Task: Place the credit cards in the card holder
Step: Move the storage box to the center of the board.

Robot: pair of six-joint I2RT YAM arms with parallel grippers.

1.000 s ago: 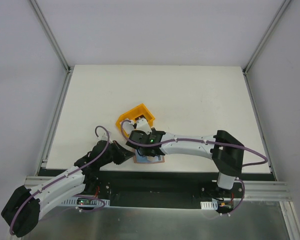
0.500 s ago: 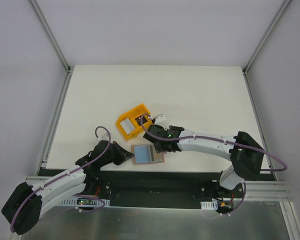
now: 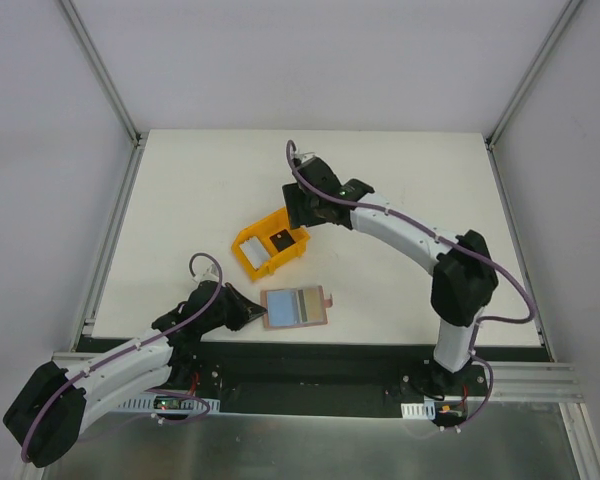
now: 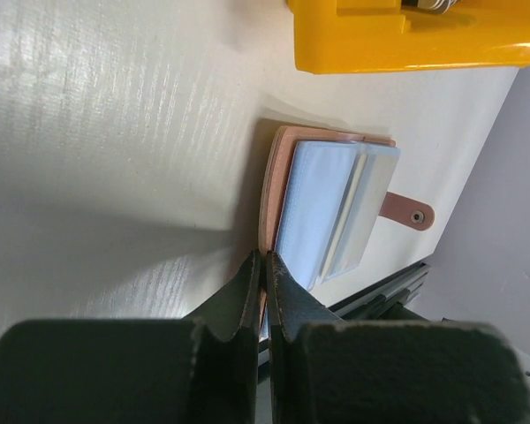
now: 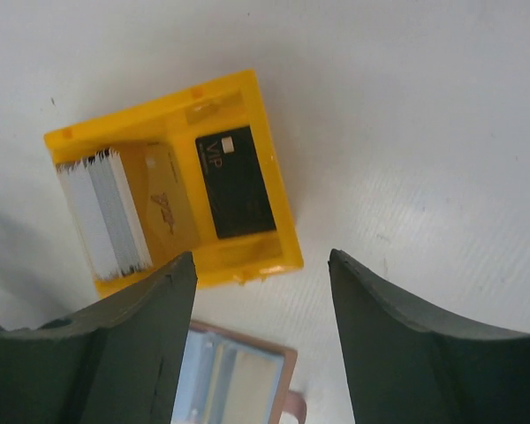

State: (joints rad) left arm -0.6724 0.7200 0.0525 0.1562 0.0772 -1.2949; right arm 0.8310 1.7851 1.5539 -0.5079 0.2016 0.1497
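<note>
Nearest the bases, the left gripper (image 4: 263, 265) is closed, its tips touching the left edge of the holder (image 3: 295, 307); whether it pinches a flap, I cannot tell. The holder lies open on the counter (image 3: 200, 180), long axis left-right, tab (image 3: 327, 297) pointing right. Beyond it sits the bin (image 5: 150, 106), with the cards (image 5: 106, 212) stacked on edge and a black card (image 5: 236, 181) flat beside them. The right gripper (image 5: 263, 265), open and empty, hovers over the bin, much nearer to it than the left gripper. The cards' long axes run across its jaw line, so closing would likely span their short width.
</note>
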